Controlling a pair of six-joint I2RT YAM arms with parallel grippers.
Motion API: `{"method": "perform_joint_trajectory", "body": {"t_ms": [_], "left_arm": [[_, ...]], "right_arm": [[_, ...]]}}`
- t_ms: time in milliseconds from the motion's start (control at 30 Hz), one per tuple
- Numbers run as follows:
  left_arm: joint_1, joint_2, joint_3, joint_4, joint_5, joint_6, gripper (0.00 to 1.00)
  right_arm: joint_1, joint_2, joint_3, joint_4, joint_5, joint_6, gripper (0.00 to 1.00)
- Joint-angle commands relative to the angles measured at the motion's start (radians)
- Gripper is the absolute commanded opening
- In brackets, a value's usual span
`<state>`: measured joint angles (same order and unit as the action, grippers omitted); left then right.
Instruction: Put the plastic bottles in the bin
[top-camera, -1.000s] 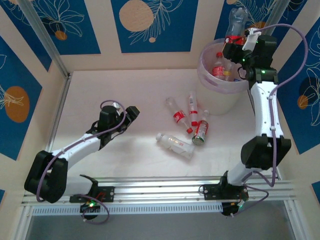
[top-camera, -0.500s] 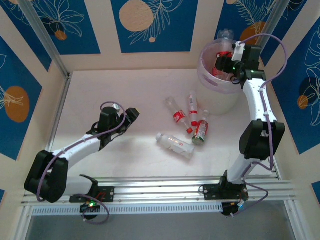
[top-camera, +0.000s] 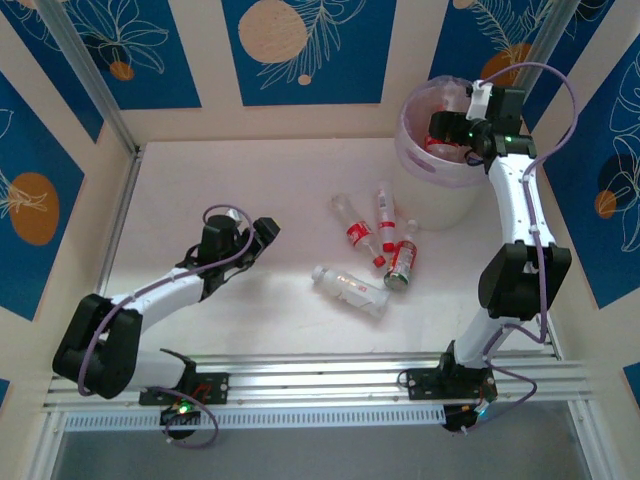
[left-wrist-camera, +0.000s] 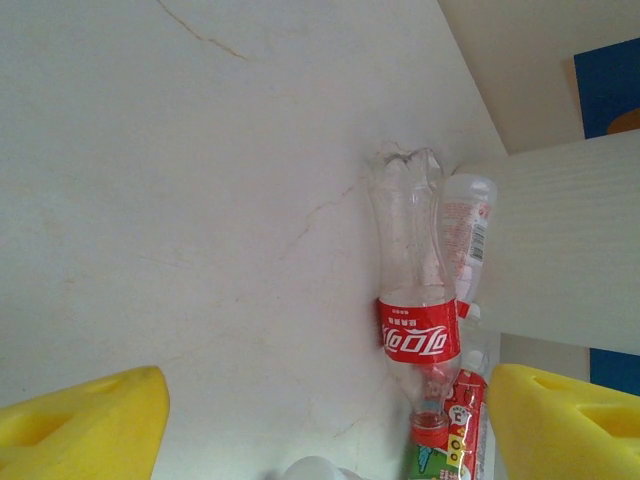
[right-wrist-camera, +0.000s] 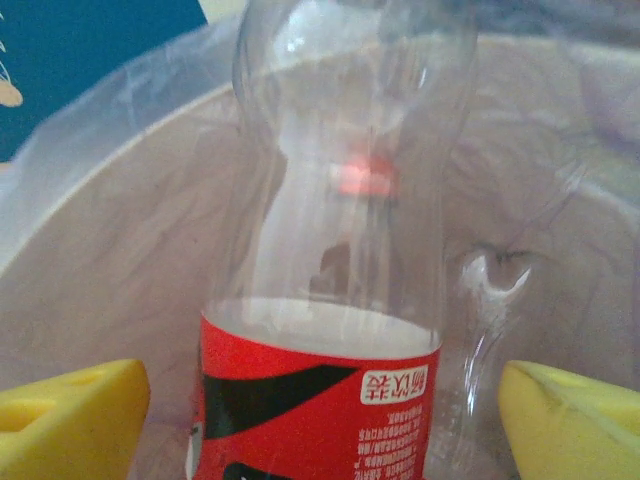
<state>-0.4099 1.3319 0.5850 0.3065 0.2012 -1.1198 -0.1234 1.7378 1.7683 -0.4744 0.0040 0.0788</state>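
Four plastic bottles (top-camera: 357, 234) are lying loose mid-worktop (top-camera: 250, 180), near the bin (top-camera: 440, 195).
Your right tool (top-camera: 442, 128) is hanging over the bin, jaws spread wide, with a red-labelled bottle (right-wrist-camera: 320, 390) showing between them and touching neither finger. Your left tool (top-camera: 268, 228) is hovering low over the worktop, wide open and gripping nothing.

Bright, even light, soft shadows; the near bottle (right-wrist-camera: 320, 390) blurs in the right wrist view.

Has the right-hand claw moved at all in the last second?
Yes. The right gripper has dropped from above the rim of the bin to down inside it.
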Motion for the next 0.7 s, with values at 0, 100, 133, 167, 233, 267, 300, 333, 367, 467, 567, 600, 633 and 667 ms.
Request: {"method": "perform_joint_trajectory", "body": {"t_ms": [0,100,133,167,233,267,300,333,367,467,567,600,633,667], "left_arm": [[0.003,0.011,-0.012,0.026,-0.008,0.002,0.82],[0.003,0.009,-0.010,0.009,-0.014,0.011,0.82],[0.003,0.005,-0.008,0.002,-0.017,0.015,0.82],[0.003,0.003,-0.007,-0.005,-0.020,0.018,0.83],[0.003,-0.001,-0.004,-0.015,-0.023,0.024,0.82],[0.003,-0.003,-0.005,-0.019,-0.025,0.026,0.82],[0.004,-0.005,-0.006,-0.022,-0.026,0.027,0.83],[0.003,-0.006,-0.007,-0.023,-0.028,0.028,0.83],[0.004,-0.006,-0.008,-0.026,-0.028,0.030,0.83],[0.004,-0.008,-0.007,-0.031,-0.031,0.032,0.82],[0.003,-0.009,-0.001,-0.044,-0.034,0.041,0.83],[0.004,-0.009,0.003,-0.052,-0.036,0.047,0.82],[0.004,-0.009,0.010,-0.060,-0.038,0.051,0.82],[0.003,-0.010,0.015,-0.072,-0.040,0.060,0.82]], "right_arm": [[0.008,-0.001,0.072,-0.031,0.024,-0.001,0.89],[0.012,0.031,0.104,-0.020,0.034,0.019,0.82],[0.012,0.044,0.112,-0.015,0.035,0.025,0.80],[0.012,0.061,0.127,-0.013,0.037,0.029,0.78],[0.013,0.097,0.157,-0.026,0.044,0.032,0.75],[0.014,0.113,0.168,-0.034,0.045,0.033,0.73],[0.018,0.126,0.171,-0.040,0.045,0.035,0.72],[0.019,0.132,0.167,-0.039,0.045,0.035,0.71],[0.021,0.137,0.156,-0.036,0.049,0.033,0.70],[0.024,0.135,0.098,-0.022,0.066,0.041,0.67],[0.022,0.108,0.006,0.013,0.081,0.064,0.63],[0.021,0.099,-0.017,0.025,0.075,0.067,0.62],[0.022,0.095,-0.030,0.028,0.074,0.068,0.62],[0.023,0.091,-0.036,0.027,0.074,0.068,0.62]]}}
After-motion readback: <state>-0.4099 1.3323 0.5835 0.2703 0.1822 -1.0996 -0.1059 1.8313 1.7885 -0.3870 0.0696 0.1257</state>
